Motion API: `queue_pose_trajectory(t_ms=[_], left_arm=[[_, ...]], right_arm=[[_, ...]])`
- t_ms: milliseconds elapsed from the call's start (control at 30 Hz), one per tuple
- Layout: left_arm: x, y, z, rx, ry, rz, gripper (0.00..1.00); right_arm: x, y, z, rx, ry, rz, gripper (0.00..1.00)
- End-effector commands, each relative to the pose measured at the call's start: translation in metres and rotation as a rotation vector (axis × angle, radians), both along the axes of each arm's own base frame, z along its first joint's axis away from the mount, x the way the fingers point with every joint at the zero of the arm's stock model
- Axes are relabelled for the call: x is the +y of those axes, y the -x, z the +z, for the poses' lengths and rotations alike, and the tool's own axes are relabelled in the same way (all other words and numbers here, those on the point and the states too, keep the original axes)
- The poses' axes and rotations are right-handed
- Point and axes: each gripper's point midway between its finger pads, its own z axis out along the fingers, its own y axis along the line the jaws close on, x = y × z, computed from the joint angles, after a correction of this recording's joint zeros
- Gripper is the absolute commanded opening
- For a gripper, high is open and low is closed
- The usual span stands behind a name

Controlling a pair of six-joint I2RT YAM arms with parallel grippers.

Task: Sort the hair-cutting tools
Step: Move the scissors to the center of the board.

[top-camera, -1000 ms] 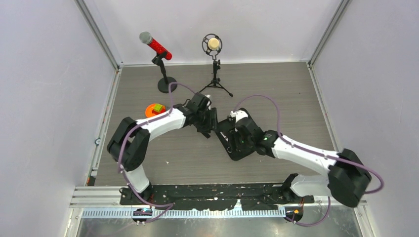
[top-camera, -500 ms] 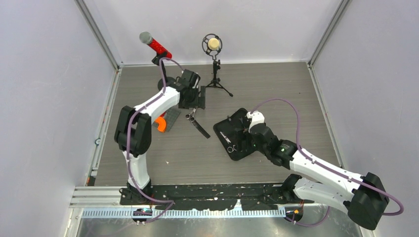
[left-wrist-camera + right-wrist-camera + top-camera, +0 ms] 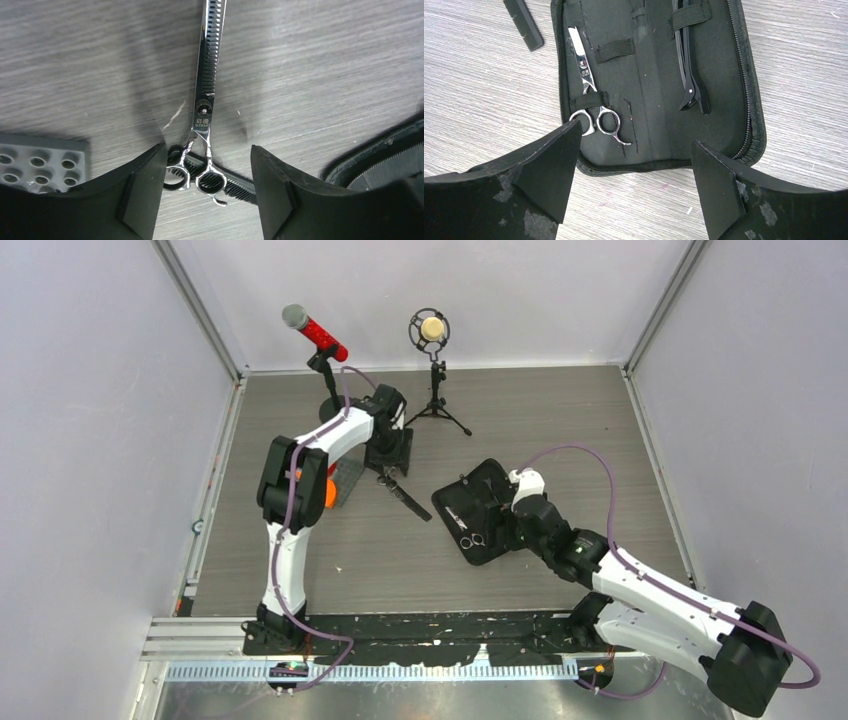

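Note:
Toothed silver scissors (image 3: pixel 206 90) lie on the table with their ring handles resting across a black comb (image 3: pixel 240 187). My left gripper (image 3: pixel 207 150) hangs open over those rings, its fingers on either side and apart from them. From above, the scissors (image 3: pixel 388 477) and the comb (image 3: pixel 408 500) lie left of the open black zip case (image 3: pixel 490 485). Inside the case, a second pair of scissors (image 3: pixel 586 85) sits under elastic loops, and black hair clips (image 3: pixel 691 65) sit under a strap. My right gripper (image 3: pixel 636 137) stands open and empty over the case's near edge.
A red microphone (image 3: pixel 315 332) on a round base and a cream microphone on a tripod (image 3: pixel 432 330) stand at the back. A grey studded plate (image 3: pixel 35 165) and an orange piece (image 3: pixel 330 490) lie just left of the left gripper. The cage walls stand on both sides.
The right gripper was over the case, the left one just left of it. The left arm swung back and left, and scissors and comb now lie on the table beneath it. The right arm drew back towards me. Both jaws opened.

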Motion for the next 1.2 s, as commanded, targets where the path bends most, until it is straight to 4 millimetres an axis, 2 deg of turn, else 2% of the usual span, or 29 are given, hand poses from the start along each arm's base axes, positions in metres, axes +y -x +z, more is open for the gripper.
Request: queue_pose_trajectory(t_ms=[0, 167, 233, 367, 567, 700, 767, 867, 933, 1000, 1167], left_arm=[[-0.006, 0.025, 0.010, 0.067, 0.067, -0.015, 0.61], [-0.005, 0.058, -0.003, 0.123, 0.086, 0.017, 0.45], [-0.003, 0.071, 0.001, 0.118, 0.094, 0.021, 0.38], [0.003, 0.107, 0.002, 0.116, 0.087, 0.029, 0.32], [0.007, 0.162, -0.002, 0.104, 0.074, 0.012, 0.30], [0.005, 0.185, -0.004, 0.104, 0.121, 0.038, 0.38], [0.006, 0.191, -0.001, 0.091, 0.144, 0.056, 0.43], [0.009, 0.188, 0.009, 0.042, 0.152, 0.067, 0.52], [0.010, 0.182, 0.017, 0.012, 0.146, 0.062, 0.58], [0.009, 0.173, 0.023, -0.013, 0.146, 0.056, 0.63], [0.004, 0.148, 0.030, -0.031, 0.140, 0.053, 0.66]], right_arm=[[-0.005, -0.005, 0.007, -0.040, -0.042, -0.052, 0.89], [-0.007, -0.002, 0.005, -0.037, -0.060, -0.063, 0.89], [-0.008, 0.000, 0.004, -0.034, -0.068, -0.067, 0.89], [-0.010, 0.005, 0.004, -0.039, -0.099, -0.070, 0.88], [-0.011, 0.012, 0.004, -0.035, -0.133, -0.062, 0.88], [-0.015, 0.014, 0.004, -0.050, -0.134, -0.067, 0.88], [-0.018, 0.012, 0.005, -0.064, -0.128, -0.077, 0.88], [-0.021, 0.009, 0.010, -0.085, -0.129, -0.095, 0.88], [-0.022, 0.007, 0.015, -0.099, -0.135, -0.111, 0.90], [-0.025, 0.005, 0.018, -0.112, -0.138, -0.131, 0.97], [-0.030, 0.005, 0.016, -0.111, -0.147, -0.173, 0.96]])
